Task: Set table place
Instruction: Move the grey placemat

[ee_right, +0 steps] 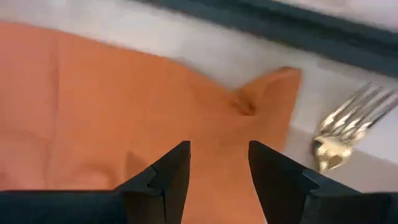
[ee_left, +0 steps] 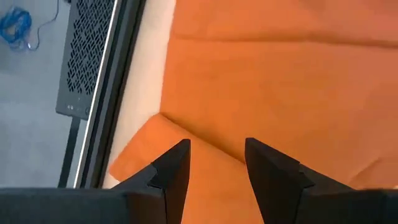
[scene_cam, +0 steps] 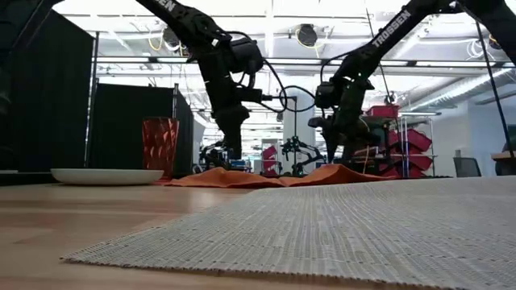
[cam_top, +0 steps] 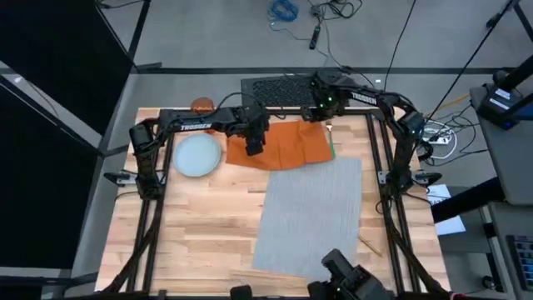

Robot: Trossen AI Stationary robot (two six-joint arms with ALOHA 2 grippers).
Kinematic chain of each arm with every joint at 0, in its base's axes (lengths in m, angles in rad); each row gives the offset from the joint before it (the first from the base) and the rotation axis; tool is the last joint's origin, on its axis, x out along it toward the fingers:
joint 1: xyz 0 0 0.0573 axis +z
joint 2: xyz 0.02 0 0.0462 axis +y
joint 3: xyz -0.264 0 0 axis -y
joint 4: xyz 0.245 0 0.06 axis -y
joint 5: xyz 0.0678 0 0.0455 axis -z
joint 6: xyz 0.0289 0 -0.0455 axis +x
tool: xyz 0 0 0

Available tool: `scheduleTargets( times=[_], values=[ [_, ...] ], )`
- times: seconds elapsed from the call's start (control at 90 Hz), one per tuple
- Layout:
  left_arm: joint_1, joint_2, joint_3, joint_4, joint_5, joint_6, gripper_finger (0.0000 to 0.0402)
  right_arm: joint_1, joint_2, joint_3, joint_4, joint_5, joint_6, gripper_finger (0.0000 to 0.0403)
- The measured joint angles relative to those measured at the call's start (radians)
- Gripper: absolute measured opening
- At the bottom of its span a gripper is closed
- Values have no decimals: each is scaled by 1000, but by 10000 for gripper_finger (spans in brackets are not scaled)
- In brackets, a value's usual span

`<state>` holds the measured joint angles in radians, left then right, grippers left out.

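The orange napkin (cam_top: pixel 283 143) lies crumpled on the wood table (cam_top: pixel 208 225), at the far edge of the grey placemat (cam_top: pixel 308 212). My left gripper (ee_left: pixel 217 146) stands open, pointing down over the napkin's left end (cam_top: pixel 252 147), near a folded corner (ee_left: pixel 134 155). My right gripper (ee_right: pixel 219 149) stands open over the napkin's far right corner (ee_right: pixel 273 87), beside a gold fork (ee_right: pixel 342 134). The pale-blue plate (cam_top: pixel 197 155) sits on the table left of the napkin. The orange tumbler (scene_cam: pixel 160 145) stands behind the plate.
A black perforated box (cam_top: pixel 279 90) stands at the table's far edge behind both grippers. A thin gold piece (cam_top: pixel 371 246) lies on the wood right of the placemat. The arms' black frames (cam_top: pixel 150 208) run along both table sides. Bare wood lies near left.
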<state>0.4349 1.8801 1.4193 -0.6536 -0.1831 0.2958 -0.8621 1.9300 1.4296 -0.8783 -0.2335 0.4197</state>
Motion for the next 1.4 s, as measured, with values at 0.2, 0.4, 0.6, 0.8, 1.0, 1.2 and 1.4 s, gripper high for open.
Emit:
scheduleTargets(
  times=[0.2,0.4,0.6,0.8,1.0,1.2,1.4],
  values=[
    [-53,0,-14,-77,125,0,140,150,-78,0,-112,41,-88,148],
    [-165,0,-40,-107,181,0,140,327,-260,-11,-101,126,-55,148],
    [-287,0,-43,-94,186,-1,140,564,-396,-166,-58,180,79,148],
    [-376,22,-43,-16,186,-53,139,798,-426,-376,71,170,248,148],
    [-437,91,-43,51,186,-157,138,988,-431,-511,202,148,406,148],
    [-508,139,-19,-23,128,-209,138,1127,-431,-531,250,156,512,148],
    [-573,157,58,-128,105,-214,138,1220,-431,-531,256,153,576,148]
  ],
)
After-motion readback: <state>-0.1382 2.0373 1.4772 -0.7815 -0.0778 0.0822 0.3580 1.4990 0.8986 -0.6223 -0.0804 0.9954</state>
